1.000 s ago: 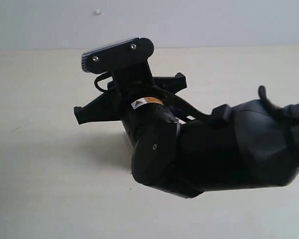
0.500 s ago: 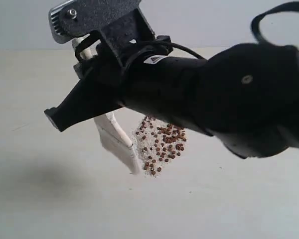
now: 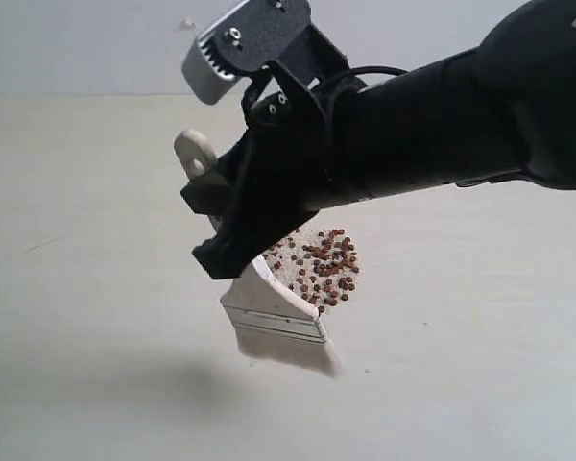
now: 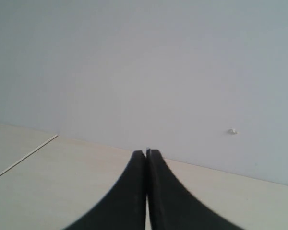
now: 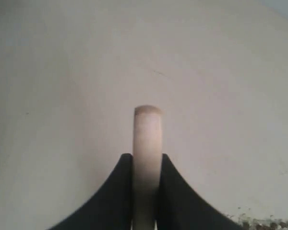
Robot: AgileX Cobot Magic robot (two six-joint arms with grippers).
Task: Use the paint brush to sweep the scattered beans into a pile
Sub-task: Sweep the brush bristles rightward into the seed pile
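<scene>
The beans [image 3: 317, 264] lie loosely scattered in a reddish-brown patch with whitish crumbs on the pale table [image 3: 77, 288]. My right gripper [image 3: 214, 229] is shut on the pale wooden handle of the paint brush [image 3: 274, 322], just left of the patch. The brush slants down, with its silver ferrule and whitish bristles [image 3: 293, 352] at the patch's near left edge. In the right wrist view the handle [image 5: 147, 129] stands between the jaws of the right gripper [image 5: 147, 156], and a few beans [image 5: 269, 224] show at the frame's corner. The left gripper [image 4: 146, 152] is shut on nothing, facing the wall.
A pale grey wall [image 3: 96, 48] rises behind the table's far edge, with a small white speck [image 3: 186, 23] on it. The big black right arm [image 3: 461, 115] reaches in from the right above the table. A thin seam [image 4: 24, 155] crosses the tabletop.
The right arm has risen and turned, uncovering the patch. The brush went from the patch's left side to its near left edge, ferrule now facing the camera.
</scene>
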